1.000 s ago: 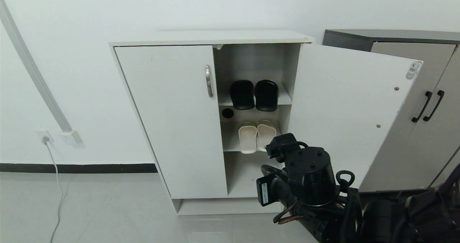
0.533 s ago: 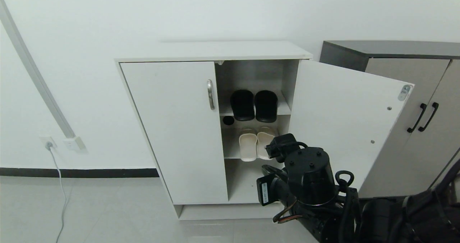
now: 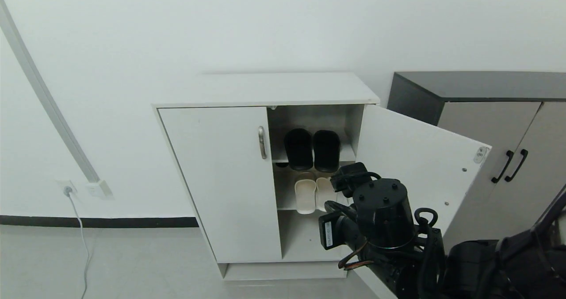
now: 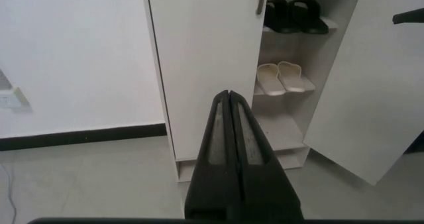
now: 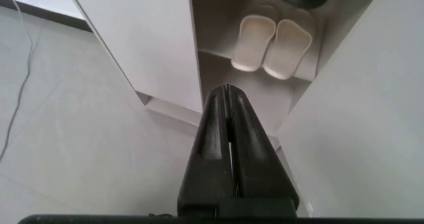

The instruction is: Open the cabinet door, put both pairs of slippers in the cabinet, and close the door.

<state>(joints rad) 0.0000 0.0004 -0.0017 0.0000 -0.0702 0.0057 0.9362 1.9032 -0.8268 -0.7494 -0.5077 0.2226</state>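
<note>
Two pairs of slippers, four in all, sit inside the white cabinet (image 3: pixel 265 89). The black pair (image 3: pixel 299 148) stands side by side on the upper shelf. The cream pair (image 3: pixel 305 196) stands side by side on the shelf just below.

The cabinet has two doors. The left door (image 3: pixel 216 175), with one metal handle (image 3: pixel 262 143), is closed. The right door (image 3: pixel 411 166) is swung wide open.

The left jaws are pressed together tip to tip and hold nothing. They hang above the floor (image 4: pixel 86 177), well apart from the cabinet. The closed door lies straight beyond their tips, and both pairs lie farther off, to the open door's side.

The right jaws are also pressed together and empty. They sit out in front of the open compartment, touching nothing. The cream pair lies beyond their tips, and the open door stands alongside them.

A grey cabinet (image 3: pixel 477 122) with two black handles (image 3: pixel 508 166) stands beside the open door.
</note>
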